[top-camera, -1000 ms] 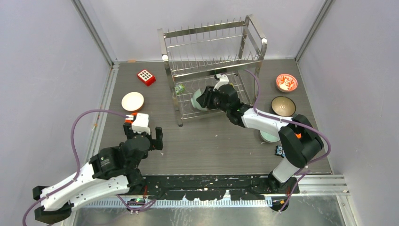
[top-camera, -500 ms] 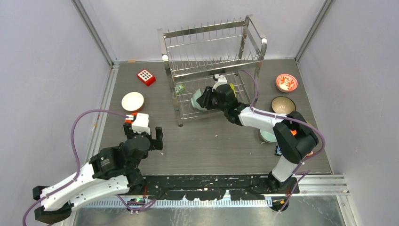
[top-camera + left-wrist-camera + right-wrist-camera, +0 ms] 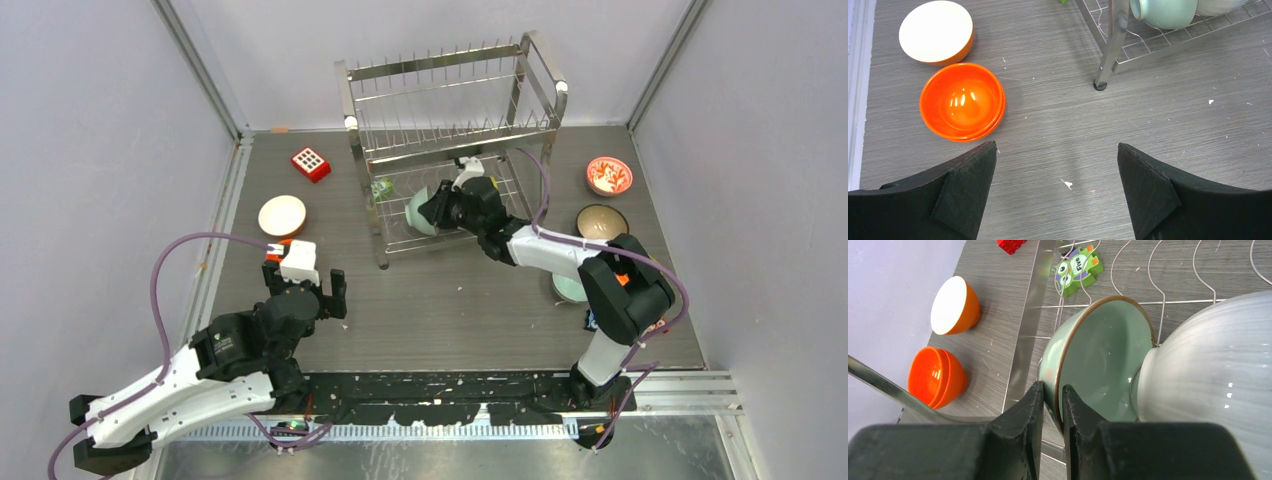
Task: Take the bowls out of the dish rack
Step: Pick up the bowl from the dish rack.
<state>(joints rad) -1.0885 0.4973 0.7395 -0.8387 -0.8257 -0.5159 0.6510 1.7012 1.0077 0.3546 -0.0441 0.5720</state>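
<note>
Only the right wrist view shows the grip itself: the right gripper has its fingers drawn narrow on either side of the rim of the pale teal bowl, pinching it, while from above the gripper is seen only reaching in under the upper tier of the dish rack. That wrist view also shows a white ribbed bowl leaning against the teal one on the lower wire shelf, both tipped on edge, and a green cartoon piece lying flat under the wires. The left wrist view gives what the overhead camera mostly hides behind the arm – the orange bowls, nested and upright on the table, just beside the cream-lined orange bowl. The left gripper hangs above bare table with its jaws spread wide and nothing between them. The table is grey wood-grain, flecked with small white crumbs, closed in by pale lilac walls with metal posts in the far corners. The rack's upper tier holds no bowl that can be seen. On the table to the right stand a patterned red bowl, a dark bowl and, partly under the right arm, a second teal bowl; a red dotted block lies left of the rack.
</note>
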